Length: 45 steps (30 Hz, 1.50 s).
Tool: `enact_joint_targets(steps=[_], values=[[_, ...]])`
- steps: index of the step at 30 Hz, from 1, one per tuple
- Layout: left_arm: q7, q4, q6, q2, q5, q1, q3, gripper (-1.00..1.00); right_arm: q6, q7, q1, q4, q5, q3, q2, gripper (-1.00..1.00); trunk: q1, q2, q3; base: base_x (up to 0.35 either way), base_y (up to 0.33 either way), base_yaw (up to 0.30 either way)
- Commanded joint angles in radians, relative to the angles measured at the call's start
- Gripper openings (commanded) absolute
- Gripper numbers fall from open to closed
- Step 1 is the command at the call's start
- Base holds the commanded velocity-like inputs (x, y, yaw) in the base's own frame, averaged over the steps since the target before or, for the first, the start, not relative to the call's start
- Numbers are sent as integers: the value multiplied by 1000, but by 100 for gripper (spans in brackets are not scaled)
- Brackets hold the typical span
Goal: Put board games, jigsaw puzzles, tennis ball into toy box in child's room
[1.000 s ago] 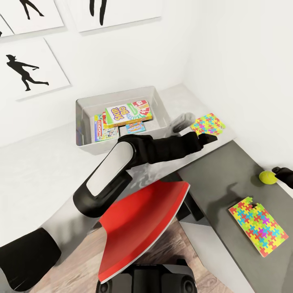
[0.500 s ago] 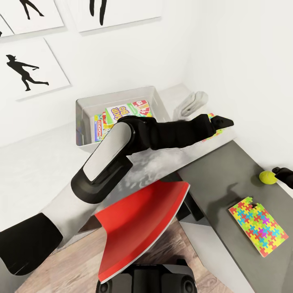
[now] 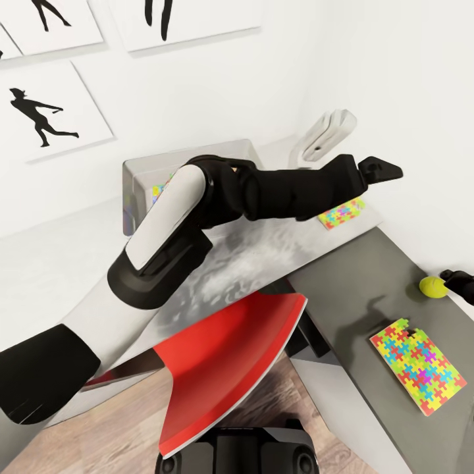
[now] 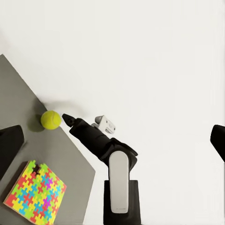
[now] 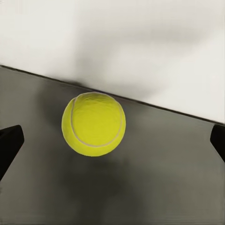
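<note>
Left arm (image 3: 263, 191) reaches across the desk, lifted above the light grey top (image 3: 66, 283), forearm crossing in front of the toy box (image 3: 135, 181) and hiding most of what's inside; only a sliver of a colourful game box (image 3: 160, 192) shows at its left end. Left gripper (image 3: 388, 172) is up near the white wall, above the far puzzle (image 3: 341, 212), which lies flat on the grey top near the corner and is half hidden under the wrist. Left wrist view: both fingertips (image 4: 10, 143) sit at opposite edges of the picture with nothing between them, so the fingers are spread wide and empty.

Tennis ball (image 3: 432, 286) sits on the dark grey wing (image 3: 355, 289) of the desk, close to the wall. Right gripper (image 3: 459, 282) is just beside it on the wing, black tip pointing at the ball. Right wrist view: ball (image 5: 93, 123) is centred ahead, resting on the dark surface, fingertips (image 5: 9, 143) far out at either side, not touching it. Fingers spread, nothing gripped.

Second puzzle (image 3: 419, 363) lies flat on the same dark wing, nearer the robot, well apart from the ball. Left wrist view shows it too (image 4: 35, 198), with the ball (image 4: 50, 119) beyond.
</note>
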Motion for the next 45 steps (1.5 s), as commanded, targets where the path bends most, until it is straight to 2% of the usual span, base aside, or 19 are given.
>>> enact_joint_targets(steps=[1,11,31,45], values=[[10,0,0,0,12,-5,1,100,3,-9,-1,-1,-10,3,0,100,1,-2,-2,0,0,0],[18,0,-1,0,26,-17,1,100,2,-10,-16,6,-11,21,1,100,1,-2,-12,0,0,0],[22,0,-1,0,31,-18,-1,100,0,-10,-45,44,-10,27,-2,100,1,-2,-40,0,0,0],[22,0,-1,0,32,-17,-2,100,1,-11,-62,46,-8,29,-5,100,1,-2,-45,0,0,0]])
